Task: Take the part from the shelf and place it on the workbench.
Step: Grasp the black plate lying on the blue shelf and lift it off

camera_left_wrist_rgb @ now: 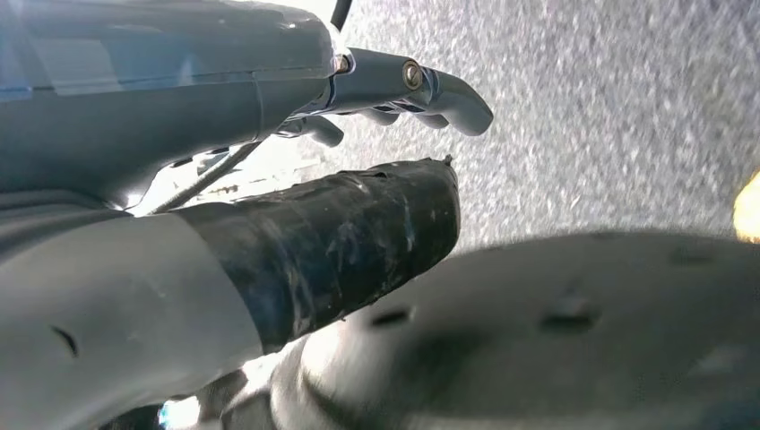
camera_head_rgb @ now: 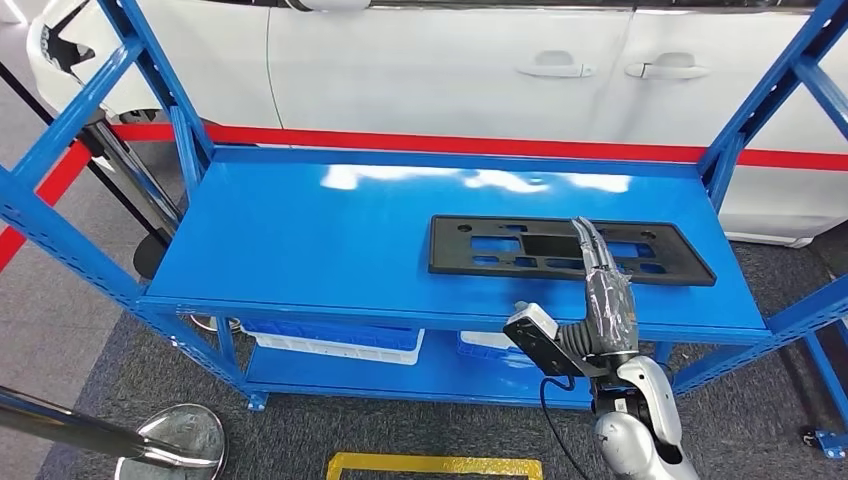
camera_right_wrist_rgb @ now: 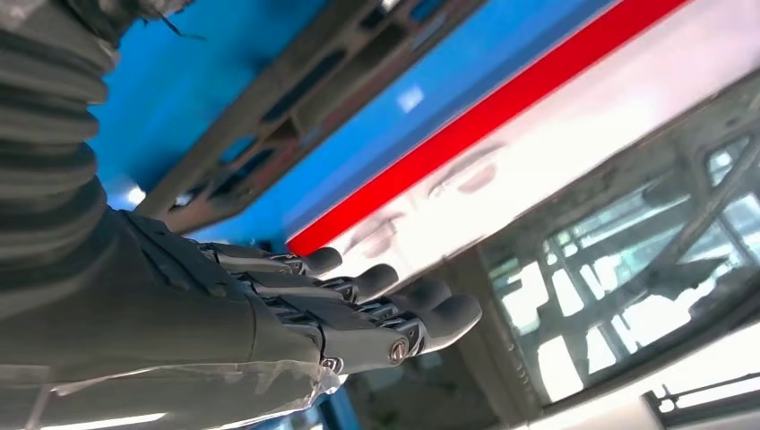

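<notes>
Blue steel shelving (camera_head_rgb: 300, 240) is seen against a white car (camera_head_rgb: 450, 60), with a red stripe (camera_head_rgb: 480, 143) behind it. Most of the top shelf's left and middle is bare; upright posts bound both ends. The part (camera_head_rgb: 500, 243), a flat black rectangular plate with cut-out slots, lies on the shelf's right half, near the front edge. The right hand (camera_head_rgb: 600, 275) is held over its middle, fingers (camera_right_wrist_rgb: 358, 296) straight, side by side, nothing gripped. The left hand (camera_left_wrist_rgb: 385, 98) is seen above grey floor, fingers loosely curled, holding nothing.
</notes>
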### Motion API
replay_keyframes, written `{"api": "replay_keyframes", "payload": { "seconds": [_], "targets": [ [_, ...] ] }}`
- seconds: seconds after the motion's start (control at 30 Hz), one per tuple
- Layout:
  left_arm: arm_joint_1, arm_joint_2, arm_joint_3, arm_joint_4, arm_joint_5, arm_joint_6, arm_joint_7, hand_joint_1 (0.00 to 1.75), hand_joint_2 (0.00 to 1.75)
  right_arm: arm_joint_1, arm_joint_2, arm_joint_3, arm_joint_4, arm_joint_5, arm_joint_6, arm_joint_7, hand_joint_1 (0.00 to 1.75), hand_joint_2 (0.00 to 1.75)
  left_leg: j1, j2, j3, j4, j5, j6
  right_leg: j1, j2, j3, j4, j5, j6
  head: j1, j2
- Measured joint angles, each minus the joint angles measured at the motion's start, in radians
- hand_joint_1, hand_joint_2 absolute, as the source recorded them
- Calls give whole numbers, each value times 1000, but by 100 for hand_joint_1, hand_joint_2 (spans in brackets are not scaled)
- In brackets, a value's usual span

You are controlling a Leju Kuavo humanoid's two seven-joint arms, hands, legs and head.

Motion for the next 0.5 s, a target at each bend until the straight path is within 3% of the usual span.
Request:
{"api": "replay_keyframes", "payload": {
  "seconds": [0.1, 0.13, 0.17, 0.23, 0.3, 0.33, 0.43, 0.5],
  "targets": [
    [1, 0, 0, 0, -5, 0, 0, 0, 0, -8, 0, 7, 5, 84, 15, 44, 0, 175, 8, 1, -88, 180, -84, -13, -2, -4, 3, -3, 0, -5, 0, 0],
    [1, 0, 0, 0, -7, 0, 0, 0, 0, -14, -1, 14, 11, 114, 34, 66, 0, 175, 11, 1, -111, 220, -91, -17, -3, -4, 3, -2, 0, -5, 0, 0],
    [1, 1, 0, 0, -11, 0, 0, 0, 0, -22, -3, 23, 21, 144, 53, 87, 0, 175, 15, 1, -117, 226, -78, -21, -4, -4, 3, -1, -1, -4, 0, 0],
    [1, 3, 0, 0, -19, -2, 0, 0, 0, -43, -6, 42, 46, 190, 79, 117, 0, 175, 22, 2, -77, 131, -9, -27, -9, -2, 3, 7, -6, 3, 0, 0],
    [0, 4, -1, 0, -28, -4, 0, 0, 0, -69, -7, 59, 78, 214, 97, 131, 0, 175, 24, 0, -27, 18, 34, -27, -9, 0, -3, 22, -14, 16, 0, 0],
    [-1, 5, -3, 0, -31, -5, 0, 0, 0, -83, -7, 68, 96, 216, 104, 133, 0, 175, 24, -1, -16, -9, 40, -23, -7, 0, -7, 28, -16, 22, 1, 0],
    [-2, 6, -10, 0, -40, -8, 0, 0, 0, -114, -7, 88, 145, 208, 116, 131, 0, 175, 19, -4, -19, -16, 41, -1, -9, 1, -12, 32, -15, 36, 1, 0],
    [-2, 6, -14, 0, -44, -8, -2, 0, 0, -131, -7, 97, 171, 207, 116, 129, 0, 175, 20, -4, -19, -20, 47, 11, -12, 0, -27, 66, -40, 42, 1, 0]
  ]
}}
